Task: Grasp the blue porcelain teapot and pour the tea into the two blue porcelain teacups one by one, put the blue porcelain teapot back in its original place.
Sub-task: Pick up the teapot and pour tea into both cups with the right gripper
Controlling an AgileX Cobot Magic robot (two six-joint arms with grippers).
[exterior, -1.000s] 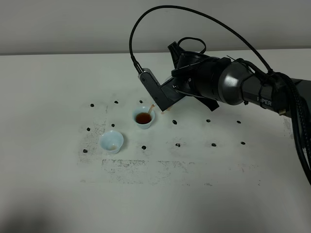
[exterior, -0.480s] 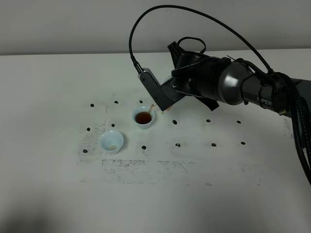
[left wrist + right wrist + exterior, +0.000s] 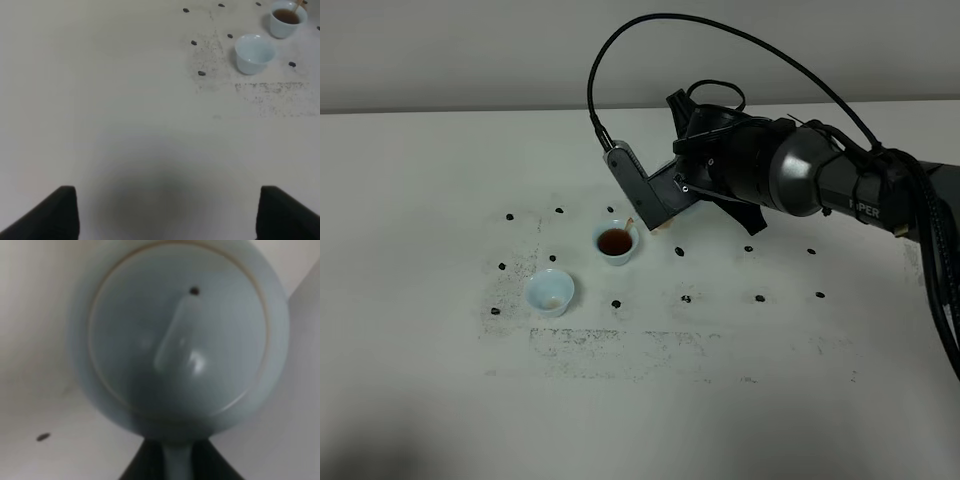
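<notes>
Far left, seen only from its own wrist camera, the left gripper [image 3: 175, 214] hovers over bare table [image 3: 430, 160] with its fingers spread wide, holding nothing. Next comes an empty teacup [image 3: 550, 292], well apart from that gripper. Just right of it and slightly farther back stands a second teacup [image 3: 616, 243], holding dark brown tea. A thin stream of tea [image 3: 630, 226] falls into it from above. To the right, the right gripper [image 3: 642, 188] pinches the handle of the blue porcelain teapot [image 3: 180, 340], which is held tilted over the filled cup.

The first pour looks nearly done. Next, the pot likely needs levelling, moving over the empty cup, and tipping again.

Count: one teapot, two teacups, two grippers.
</notes>
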